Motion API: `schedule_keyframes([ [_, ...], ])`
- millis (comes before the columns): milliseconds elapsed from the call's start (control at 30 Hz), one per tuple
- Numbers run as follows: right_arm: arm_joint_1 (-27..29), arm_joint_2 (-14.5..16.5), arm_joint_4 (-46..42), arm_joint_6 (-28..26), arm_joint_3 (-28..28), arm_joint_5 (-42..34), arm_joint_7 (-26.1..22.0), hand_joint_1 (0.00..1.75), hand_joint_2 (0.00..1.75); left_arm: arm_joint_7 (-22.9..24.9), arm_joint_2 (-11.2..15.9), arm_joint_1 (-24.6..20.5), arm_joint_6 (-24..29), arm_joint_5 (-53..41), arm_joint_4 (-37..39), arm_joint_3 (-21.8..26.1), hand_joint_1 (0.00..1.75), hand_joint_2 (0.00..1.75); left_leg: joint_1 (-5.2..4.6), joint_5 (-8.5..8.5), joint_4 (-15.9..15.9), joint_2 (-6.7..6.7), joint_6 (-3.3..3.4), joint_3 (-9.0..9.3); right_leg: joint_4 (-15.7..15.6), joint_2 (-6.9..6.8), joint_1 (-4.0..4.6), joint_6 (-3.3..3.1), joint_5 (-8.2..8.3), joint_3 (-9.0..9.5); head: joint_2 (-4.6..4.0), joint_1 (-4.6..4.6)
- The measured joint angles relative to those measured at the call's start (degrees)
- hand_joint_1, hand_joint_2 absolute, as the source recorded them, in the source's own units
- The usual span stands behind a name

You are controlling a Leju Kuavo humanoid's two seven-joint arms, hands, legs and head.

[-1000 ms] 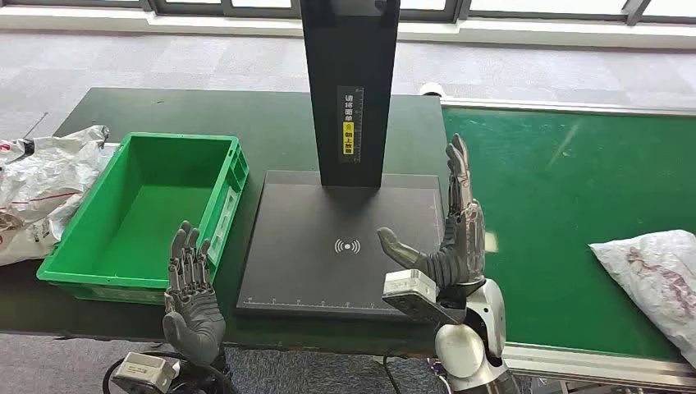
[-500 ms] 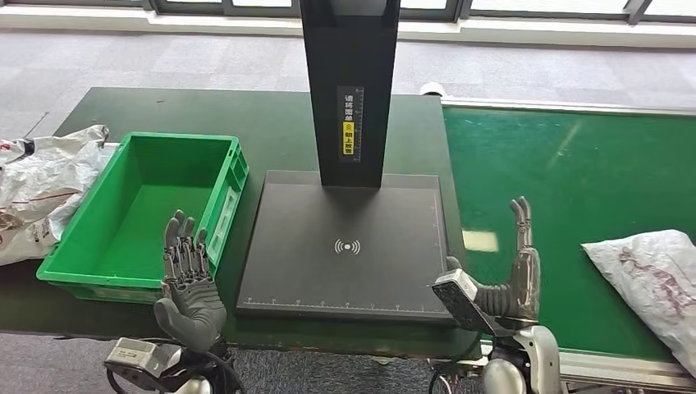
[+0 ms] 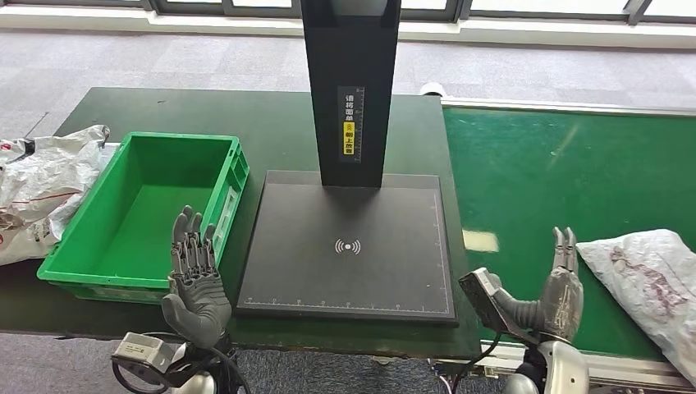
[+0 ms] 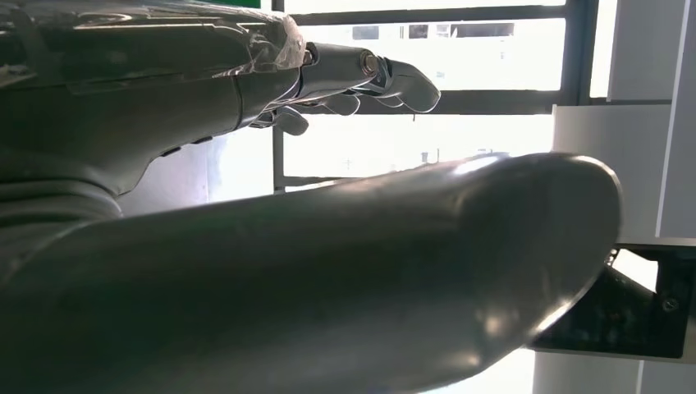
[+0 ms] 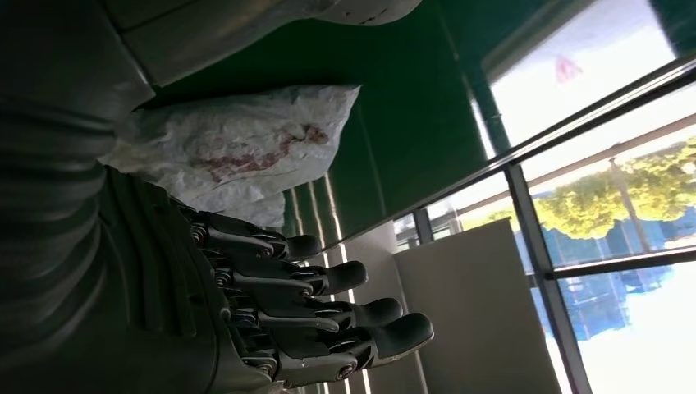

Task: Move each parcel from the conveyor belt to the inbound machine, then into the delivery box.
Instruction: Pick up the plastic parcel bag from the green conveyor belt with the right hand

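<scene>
Dark green table point(image 3: 197, 115) under it all, grey carpeted floor point(image 3: 205, 57) beyond, window frames point(image 3: 509, 10) along the far edge

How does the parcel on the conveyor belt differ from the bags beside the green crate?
The parcel lies on the green conveyor belt, right of the scanner; the bags sit on the dark table, left of the green crate. The parcel lies close beside the right hand; the bags lie apart from the left hand. Both are crumpled white plastic.

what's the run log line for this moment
phase: reach | right hand: open, beside parcel on conveyor belt | left hand: open, idle | green box: empty
</scene>
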Motion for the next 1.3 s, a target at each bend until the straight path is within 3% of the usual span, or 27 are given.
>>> schedule_keyframes([
  [67,-1.3,-0.8,1.9,0.5,-3.8,1.3,2.7,0.00,1.75,0.1,0.0,-0.9,-0.2,0.4,0.4,0.0,0.00,0.00,-0.02,0.00,0.0,0.00,0.01,0.00,0.0,0.01,-0.02,0.02,0.01,0.00,0.00,0.00],
  [167,-5.7,-4.4,9.9,0.7,-10.7,2.9,4.8,0.00,1.75,0.2,-0.2,-2.6,-1.0,2.1,1.8,0.0,0.00,0.00,-0.11,0.03,0.0,0.00,0.08,-0.01,0.0,0.01,-0.12,0.14,0.09,0.01,0.00,0.02],
  [200,-7.5,-6.0,13.4,0.3,-13.0,3.4,4.9,0.00,1.31,0.2,-0.3,-3.0,-1.2,2.6,2.4,0.0,0.00,0.00,-0.15,0.04,0.0,0.00,0.13,-0.02,0.0,0.01,-0.15,0.20,0.12,0.01,0.00,0.02],
  [300,-12.9,-10.6,23.7,-0.4,-18.1,5.5,4.4,0.00,1.31,0.1,-0.3,-3.6,-1.8,3.6,3.3,0.0,0.00,0.00,-0.25,0.07,0.0,0.06,0.21,-0.03,0.0,0.05,-0.26,0.30,0.21,-0.01,0.00,0.02],
  [333,-14.9,-12.1,27.2,-0.3,-19.2,6.8,4.9,0.00,1.75,0.1,-0.3,-3.6,-2.1,3.9,3.5,0.0,0.00,0.00,-0.28,0.08,0.0,0.10,0.22,-0.03,0.0,0.09,-0.28,0.32,0.24,-0.02,0.00,0.02],
  [500,-24.8,-20.0,42.8,2.2,-21.1,13.2,9.5,0.00,1.75,0.0,-0.4,-3.9,-3.2,5.0,4.1,0.0,0.00,0.00,-0.34,0.20,0.0,0.10,0.39,-0.04,0.0,0.10,-0.34,0.38,0.30,-0.05,0.00,0.01],
  [600,-28.1,-22.6,48.0,2.4,-21.4,13.5,9.9,0.00,1.75,0.0,-0.4,-4.0,-3.2,5.0,4.4,0.0,0.00,0.00,-0.33,0.20,0.0,0.08,0.40,-0.06,0.0,0.08,-0.33,0.39,0.30,-0.05,0.00,0.01],
  [967,-34.4,-28.8,60.8,8.8,-21.4,12.6,14.5,0.00,1.75,0.0,-0.4,-5.7,-4.1,6.2,7.2,0.0,0.00,0.00,-0.34,0.20,0.0,-0.02,0.42,-0.14,0.0,-0.03,-0.34,0.41,0.29,-0.07,0.00,0.02],
  [1233,-34.0,-27.1,66.2,19.5,-23.0,9.2,7.0,0.00,1.75,0.1,-0.4,-9.3,-1.4,4.6,12.0,0.0,0.00,0.00,-0.31,0.21,0.0,0.00,0.41,-0.11,0.0,0.00,-0.30,0.40,0.29,-0.07,0.00,0.00],
  [1300,-33.9,-26.4,66.8,22.0,-23.0,9.4,5.8,0.13,1.75,0.1,-0.4,-9.7,-1.0,4.3,12.7,0.0,0.00,0.00,-0.29,0.21,0.0,0.00,0.41,-0.11,0.0,0.03,-0.28,0.40,0.29,-0.07,0.00,0.00],
])
